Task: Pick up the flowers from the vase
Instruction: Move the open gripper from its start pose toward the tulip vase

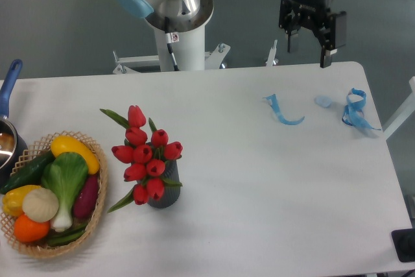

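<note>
Gripper (310, 48) spread wide with nothing in it, high over the white desk's (259, 186) far edge.
I see the red tulip flowers (146, 154) standing in the small dark grey ribbed vase (164, 194), beside the woven wicker basket (91, 228).

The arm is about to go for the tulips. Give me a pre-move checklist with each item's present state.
1. Gripper open and empty: ok.
2. Flowers in the vase: ok.
3. Vase upright on the table: ok.
4. Gripper above the flowers: not ok, it hangs over the far right edge.
5. Path clear: ok, blue tape scraps lie flat.
6. Wicker basket apart from the vase: ok.
</note>
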